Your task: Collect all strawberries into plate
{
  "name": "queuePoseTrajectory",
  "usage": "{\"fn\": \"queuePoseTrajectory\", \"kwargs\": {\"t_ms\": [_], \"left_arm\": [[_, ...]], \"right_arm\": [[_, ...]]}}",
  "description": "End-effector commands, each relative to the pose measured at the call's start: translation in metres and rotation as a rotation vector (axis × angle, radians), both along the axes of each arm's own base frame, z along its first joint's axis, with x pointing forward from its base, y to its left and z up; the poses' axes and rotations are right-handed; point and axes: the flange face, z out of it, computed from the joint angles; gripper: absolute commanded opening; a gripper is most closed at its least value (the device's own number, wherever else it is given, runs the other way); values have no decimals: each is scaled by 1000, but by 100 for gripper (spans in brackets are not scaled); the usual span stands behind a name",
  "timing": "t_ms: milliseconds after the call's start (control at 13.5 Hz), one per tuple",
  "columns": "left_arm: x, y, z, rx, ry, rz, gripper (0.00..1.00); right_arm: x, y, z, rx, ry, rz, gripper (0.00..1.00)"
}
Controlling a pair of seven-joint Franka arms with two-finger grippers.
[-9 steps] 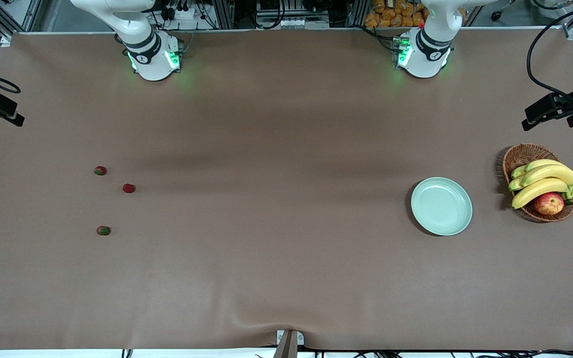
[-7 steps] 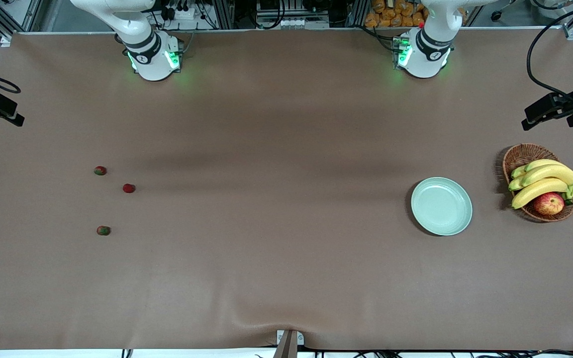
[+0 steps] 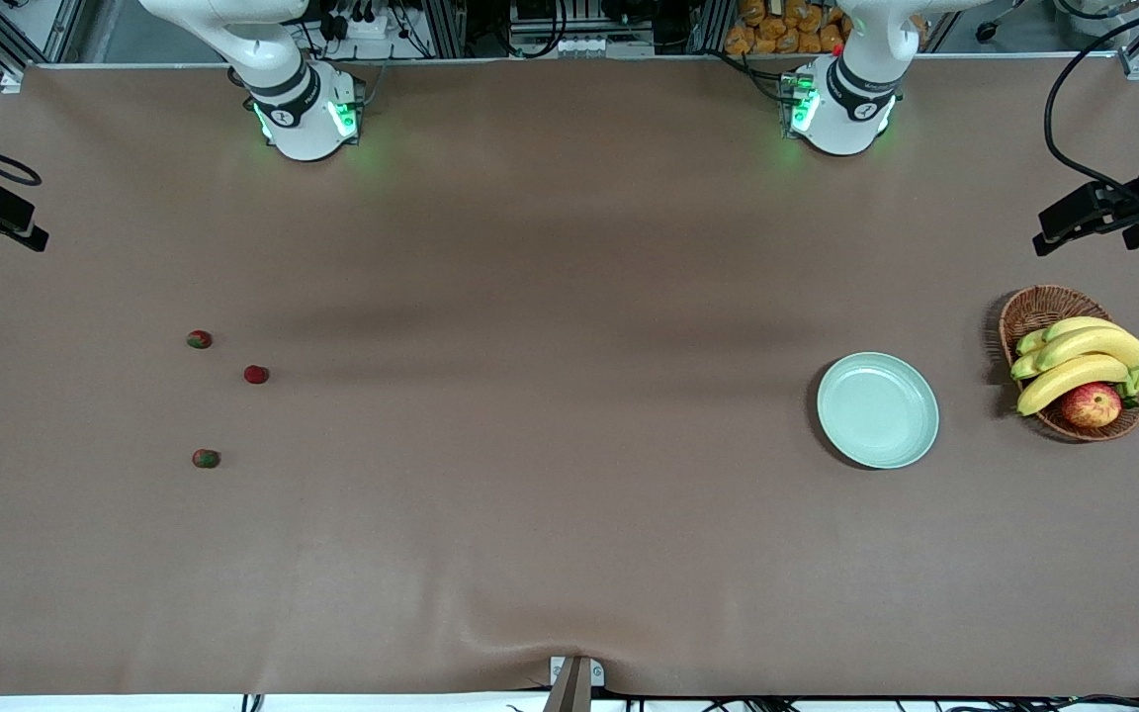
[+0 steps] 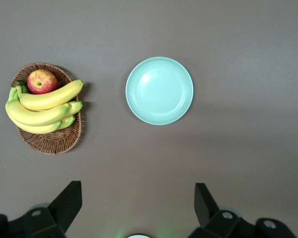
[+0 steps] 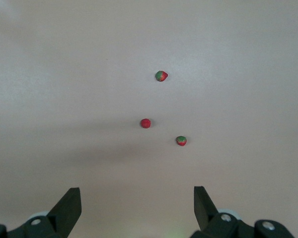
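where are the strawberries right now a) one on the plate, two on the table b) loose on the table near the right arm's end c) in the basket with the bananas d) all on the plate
b: the three strawberries lie apart on the bare table toward the right arm's end, while the plate holds nothing.

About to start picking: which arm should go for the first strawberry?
Right. The strawberries lie at the right arm's end, below its open right claw; the left claw hangs open over the plate.
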Motion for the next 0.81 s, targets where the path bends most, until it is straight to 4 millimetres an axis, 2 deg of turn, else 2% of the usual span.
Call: {"fn": "queuePoseTrajectory", "kwargs": {"t_ms": [0,295,443,665,739], "left_arm": [[-2,-10,-1,6,20,-36,100],[-3,-11,-5,8,29,-41,100],[-3,-15,-6,7,32,-47,100],[-5,-13,-9,8,37,-41,100],[-4,-13,-9,8,32,-41,100]], "right_arm": [[2,4,-8,13,28,-5,100],[18,6,-38,14,90,-2,100],[21,-3,-50,17,122,-15,100],[51,3,-109,8,215,7,100],[57,3,-122,26,227,5,100]]}}
